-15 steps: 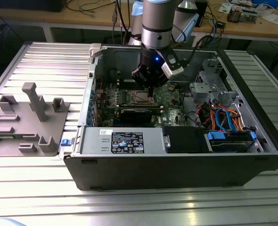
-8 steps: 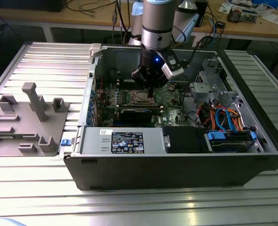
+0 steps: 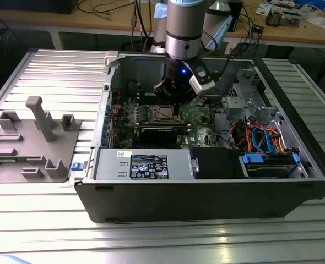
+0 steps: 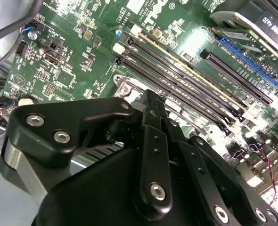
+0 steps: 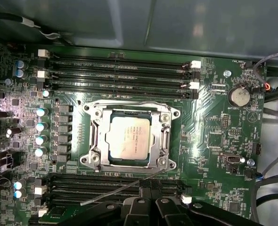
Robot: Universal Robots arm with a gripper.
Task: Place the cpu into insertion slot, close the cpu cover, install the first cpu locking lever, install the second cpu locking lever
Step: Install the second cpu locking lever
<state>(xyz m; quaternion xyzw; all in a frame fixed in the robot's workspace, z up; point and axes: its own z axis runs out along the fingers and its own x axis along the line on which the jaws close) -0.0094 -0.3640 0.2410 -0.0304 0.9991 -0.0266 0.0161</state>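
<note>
The gripper [image 3: 175, 110] hangs inside the open case [image 3: 206, 192], low over the board [image 5: 209, 136], just above the socket area. In the first wrist view its black fingers [image 5: 151, 190] stand together at the socket's near edge, with no clear gap visible between them; the second wrist view shows the same, the finger [image 4: 153, 122] links drawn in side by side. They appear narrow, nearly closed. A thin grey lever [image 5: 115, 190] runs slantwise right at the fingertips, from beside them out across the memory slots [image 5: 106, 188] on that side. The tips do not pinch the lever; whether they touch it cannot be told.

The cpu [image 5: 128, 137] lies flat in the slot [image 5: 99, 123], just beyond the fingertips, its pale metal top showing. The cover [image 5: 165, 136] is down over it, its silvery frame surrounding the chip's top on all sides.

Farther beyond the socket, a second bank of memory slots [image 5: 120, 75] runs parallel to the near one. A coin cell [image 5: 239, 96] sits well off to one side of the fingers.

In the exterior view, a grey fixture [image 3: 33, 140] rests outside the case, well apart from the gripper.
</note>
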